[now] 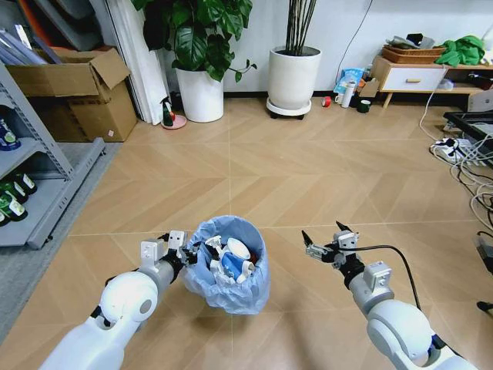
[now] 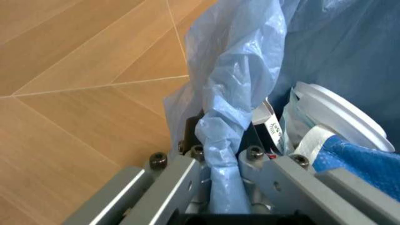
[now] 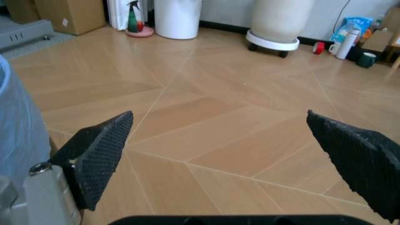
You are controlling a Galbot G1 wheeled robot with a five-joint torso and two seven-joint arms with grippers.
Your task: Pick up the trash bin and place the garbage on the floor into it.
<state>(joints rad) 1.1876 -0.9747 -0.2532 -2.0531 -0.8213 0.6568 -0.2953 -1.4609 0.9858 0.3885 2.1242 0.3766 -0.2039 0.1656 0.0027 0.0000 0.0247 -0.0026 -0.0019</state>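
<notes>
I see the left gripper [image 1: 182, 248] clamped on the trash bin [image 1: 228, 266] rim, base hidden; the right gripper [image 1: 323, 239] wide open, empty, beside it.

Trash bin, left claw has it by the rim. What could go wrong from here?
1. The left claw pinches mostly the loose blue liner at the rim of the trash bin; the plastic may slip or tear and the bin tilt.
2. The garbage is heaped near the rim, so a tilt could spill it onto the floor.
3. The right claw hangs open beside the bin, giving no support.
</notes>
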